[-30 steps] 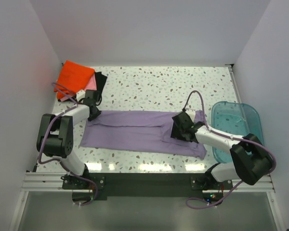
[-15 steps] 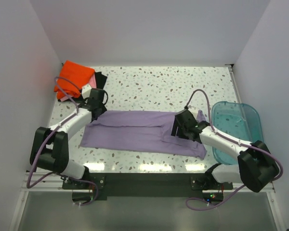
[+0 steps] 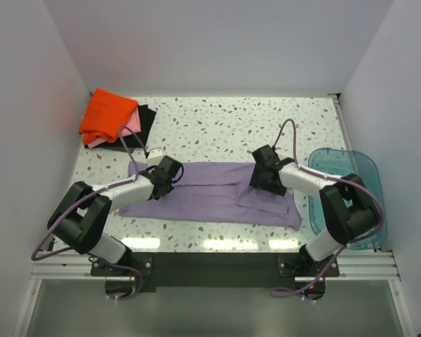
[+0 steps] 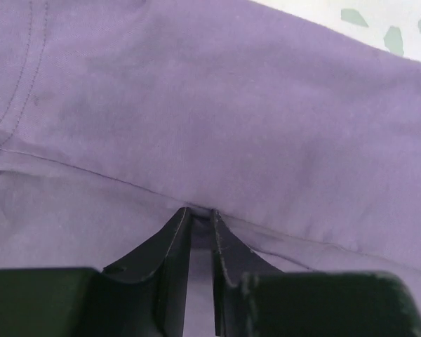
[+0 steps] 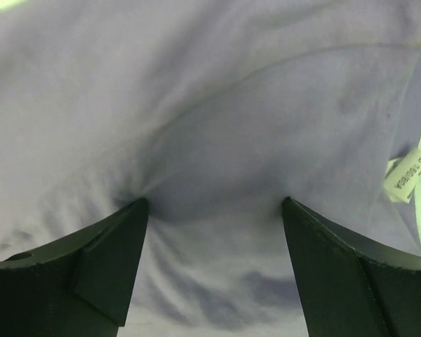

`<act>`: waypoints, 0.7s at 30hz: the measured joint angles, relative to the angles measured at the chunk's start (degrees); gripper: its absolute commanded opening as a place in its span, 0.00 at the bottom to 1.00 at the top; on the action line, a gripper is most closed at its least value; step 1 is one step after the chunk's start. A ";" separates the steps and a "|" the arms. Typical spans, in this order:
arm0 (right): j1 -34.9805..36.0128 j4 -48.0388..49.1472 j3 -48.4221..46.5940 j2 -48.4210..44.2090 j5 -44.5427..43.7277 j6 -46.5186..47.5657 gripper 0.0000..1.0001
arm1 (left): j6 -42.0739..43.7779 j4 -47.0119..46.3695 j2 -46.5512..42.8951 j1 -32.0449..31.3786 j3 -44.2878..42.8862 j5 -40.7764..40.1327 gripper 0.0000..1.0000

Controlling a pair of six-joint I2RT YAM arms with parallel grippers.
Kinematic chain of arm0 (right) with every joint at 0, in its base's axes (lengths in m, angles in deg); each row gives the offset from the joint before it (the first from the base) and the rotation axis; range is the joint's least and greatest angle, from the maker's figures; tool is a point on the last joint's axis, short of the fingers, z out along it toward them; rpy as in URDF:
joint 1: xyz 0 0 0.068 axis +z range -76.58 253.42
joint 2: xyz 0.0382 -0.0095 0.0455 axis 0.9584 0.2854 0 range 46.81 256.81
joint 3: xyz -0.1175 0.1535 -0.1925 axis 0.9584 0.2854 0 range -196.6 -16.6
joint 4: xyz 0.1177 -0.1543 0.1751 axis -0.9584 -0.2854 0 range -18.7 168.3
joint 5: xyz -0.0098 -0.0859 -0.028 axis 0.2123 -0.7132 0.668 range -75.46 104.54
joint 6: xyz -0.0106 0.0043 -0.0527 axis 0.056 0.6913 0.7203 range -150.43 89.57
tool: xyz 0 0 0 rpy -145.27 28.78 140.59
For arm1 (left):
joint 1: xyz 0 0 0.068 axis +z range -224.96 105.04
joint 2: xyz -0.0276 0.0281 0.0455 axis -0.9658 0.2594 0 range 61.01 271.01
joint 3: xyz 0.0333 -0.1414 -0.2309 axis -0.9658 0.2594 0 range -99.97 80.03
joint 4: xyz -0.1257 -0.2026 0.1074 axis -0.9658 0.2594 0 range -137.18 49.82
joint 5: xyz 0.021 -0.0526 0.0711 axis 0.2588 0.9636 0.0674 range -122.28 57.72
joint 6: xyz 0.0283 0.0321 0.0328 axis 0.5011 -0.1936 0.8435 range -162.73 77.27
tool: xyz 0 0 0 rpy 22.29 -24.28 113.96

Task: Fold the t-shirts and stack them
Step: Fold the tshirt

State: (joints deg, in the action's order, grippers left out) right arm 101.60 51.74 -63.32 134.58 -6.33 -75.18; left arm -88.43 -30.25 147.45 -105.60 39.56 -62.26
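Lying flat across the near middle of the table (image 3: 231,126), the lavender t-shirt (image 3: 210,193) runs from 9 to 3 o'clock. The left gripper (image 4: 201,215) sits on its 9 o'clock end, jaws almost closed on a thin ridge of cloth. The right gripper (image 5: 215,203) presses down toward the 3 o'clock end, jaws spread wide. Cloth puckers at each tip, though it is hard to say whether any is caught. The orange shirt (image 3: 109,112), pink shirt (image 3: 132,125) and black shirt (image 3: 146,119) lie piled at 10 o'clock.
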 measured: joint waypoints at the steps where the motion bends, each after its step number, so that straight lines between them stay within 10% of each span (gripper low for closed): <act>1: -0.79 -0.35 -1.90 2.75 0.50 0.15 0.82 | -0.20 0.00 -0.02 -0.76 0.22 -0.48 0.18; 12: -4.66 -3.21 -35.65 29.05 3.78 10.38 0.83 | -3.34 -1.01 -1.44 -8.04 2.49 -2.62 0.16; 21: -4.74 -8.66 -66.36 47.58 5.25 25.22 0.98 | -15.72 1.77 -7.50 -22.82 4.81 4.98 0.43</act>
State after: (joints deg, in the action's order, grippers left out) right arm 96.86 43.08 -129.67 182.16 -1.08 -49.96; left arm -104.14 -28.48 139.95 -128.42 44.37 -57.28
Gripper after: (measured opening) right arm 0.965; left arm 0.365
